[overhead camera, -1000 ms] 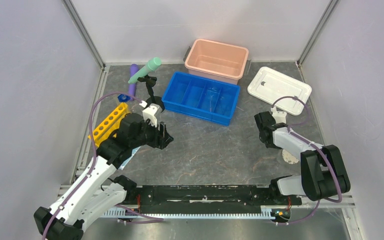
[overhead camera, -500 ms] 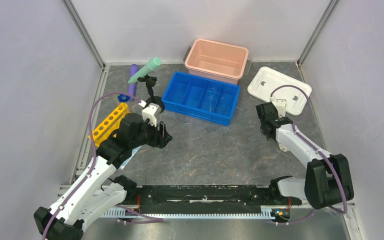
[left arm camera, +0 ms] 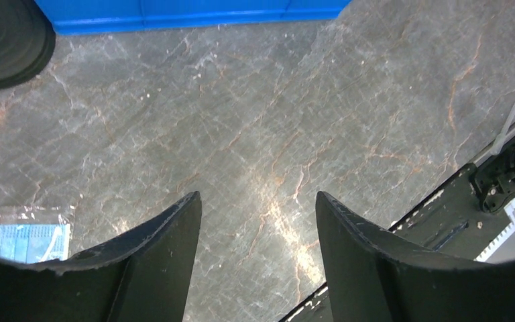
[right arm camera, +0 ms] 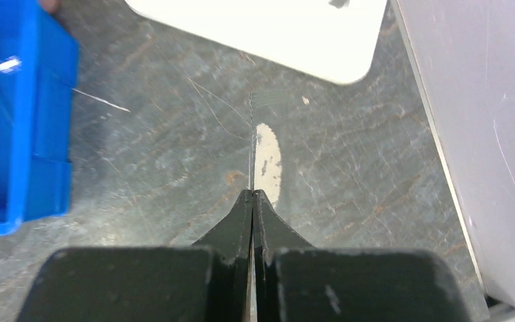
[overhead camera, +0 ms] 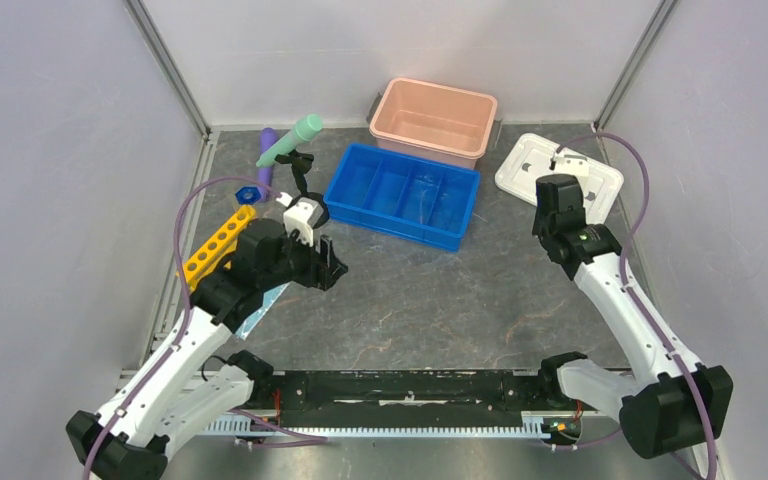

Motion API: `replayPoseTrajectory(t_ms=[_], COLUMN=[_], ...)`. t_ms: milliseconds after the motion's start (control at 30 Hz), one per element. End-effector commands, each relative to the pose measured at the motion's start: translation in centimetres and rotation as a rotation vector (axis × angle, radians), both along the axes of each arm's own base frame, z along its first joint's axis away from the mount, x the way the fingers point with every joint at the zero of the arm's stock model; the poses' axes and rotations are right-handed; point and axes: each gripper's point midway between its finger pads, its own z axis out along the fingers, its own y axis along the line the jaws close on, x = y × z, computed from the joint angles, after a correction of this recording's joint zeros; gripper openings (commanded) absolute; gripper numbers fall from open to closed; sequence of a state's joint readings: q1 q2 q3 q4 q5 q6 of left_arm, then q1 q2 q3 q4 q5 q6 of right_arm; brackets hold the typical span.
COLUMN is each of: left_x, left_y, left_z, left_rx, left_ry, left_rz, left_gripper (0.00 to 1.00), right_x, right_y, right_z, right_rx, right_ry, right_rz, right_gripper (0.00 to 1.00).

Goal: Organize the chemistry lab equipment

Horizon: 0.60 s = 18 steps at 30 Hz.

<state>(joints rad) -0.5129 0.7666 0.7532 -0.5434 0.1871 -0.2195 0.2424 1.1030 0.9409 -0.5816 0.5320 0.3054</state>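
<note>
Lifted and swung to the right of the blue divided tray (overhead camera: 390,227), right gripper (right arm camera: 252,193) hangs clenched on what looks like something thin, likely bound for a compartment; left gripper (left arm camera: 258,196) waits spread and empty at the tray's near-left.

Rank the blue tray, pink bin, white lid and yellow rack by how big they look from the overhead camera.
1. blue tray
2. pink bin and white lid: about alike, and the lid is partly covered, so no ranking between them
3. yellow rack, partly hidden
</note>
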Motion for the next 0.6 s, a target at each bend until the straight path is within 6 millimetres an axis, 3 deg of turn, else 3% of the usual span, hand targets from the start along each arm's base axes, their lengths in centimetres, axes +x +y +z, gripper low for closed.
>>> replayPoseTrajectory(t_ms=[0, 233, 433, 567], left_x=[2.0, 3.8, 3.3, 3.2], left_y=[-1.6, -1.4, -2.0, -1.5], left_z=[4.6, 5.1, 3.6, 3.1], left_rx=[-0.065, 0.005, -0.02, -0.005], left_ry=[-0.098, -0.105, -0.12, -0.122], left_rz=[-0.019, 0.002, -0.042, -0.027], left_gripper=[0.7, 0.7, 0.7, 0.7], right_x=[2.4, 6.8, 11.2, 12.6], right_y=[1.8, 7.7, 12.2, 15.0], right_z=[6.1, 12.1, 15.8, 17.4], right_rx=[0.054, 0.09, -0.123, -0.29], right_ry=[-0.195, -0.464, -0.631, -0.751], right_rz=[0.097, 0.458, 0.807, 1.012], right_gripper=[0.0, 0.0, 0.0, 0.0])
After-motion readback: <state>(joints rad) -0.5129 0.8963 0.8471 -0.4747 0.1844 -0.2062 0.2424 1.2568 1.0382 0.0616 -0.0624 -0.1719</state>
